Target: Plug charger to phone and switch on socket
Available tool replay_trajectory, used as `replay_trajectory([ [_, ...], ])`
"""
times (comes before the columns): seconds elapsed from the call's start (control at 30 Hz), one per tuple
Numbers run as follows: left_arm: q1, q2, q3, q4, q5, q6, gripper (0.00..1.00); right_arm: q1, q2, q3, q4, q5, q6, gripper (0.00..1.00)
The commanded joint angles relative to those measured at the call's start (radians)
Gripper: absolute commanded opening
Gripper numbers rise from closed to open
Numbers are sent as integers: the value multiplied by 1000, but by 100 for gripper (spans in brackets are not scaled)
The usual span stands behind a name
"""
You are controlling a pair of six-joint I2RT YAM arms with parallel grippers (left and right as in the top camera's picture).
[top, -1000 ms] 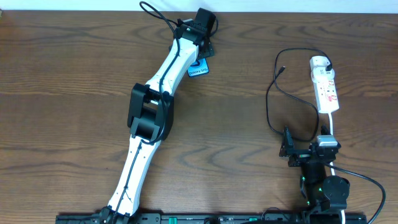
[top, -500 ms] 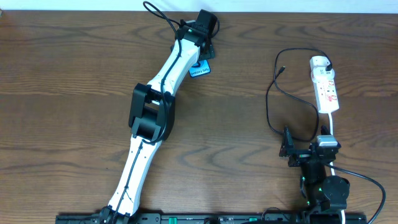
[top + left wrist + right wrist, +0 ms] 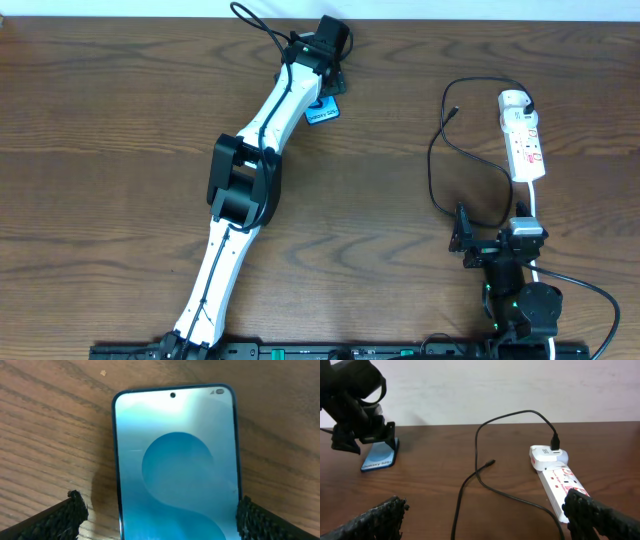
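Note:
The phone (image 3: 175,460) lies flat on the wood with its blue-turquoise screen up. It also shows in the overhead view (image 3: 321,110) at the far centre and in the right wrist view (image 3: 379,457). My left gripper (image 3: 160,521) is open and straddles the phone's middle. The right finger is at the phone's edge and the left finger stands apart from it. The charger cable (image 3: 437,180) loops on the table, its tip (image 3: 491,462) lying free and its plug (image 3: 555,442) in the socket strip (image 3: 523,137). My right gripper (image 3: 485,520) is open and empty, near the front edge.
The socket's thick white cord (image 3: 533,205) runs towards the right arm's base. The left arm (image 3: 250,170) stretches diagonally across the table's middle. A pale wall stands behind the table's far edge (image 3: 485,424).
The left arm has shifted slightly at the phone, and the phone sits a touch further right. The right arm, cable and socket have not moved.

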Motion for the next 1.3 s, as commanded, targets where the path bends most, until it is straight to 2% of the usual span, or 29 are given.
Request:
replay_trajectory([
  [0.0,-5,2,2,0,-1,6,98,-5,-5,-1,-5,11,-15,99],
  [0.7,6,-72,5,-34,-2,-3,98,-5,-5,-1,-5,11,-15,99],
  [0.97,5,-79,3,-31,-2,-143,98,-5,-5,-1,-5,11,-15,99],
  [1.27,-5,-48,2,-7,-2,-149,98,-5,-5,-1,-5,11,-15,99],
])
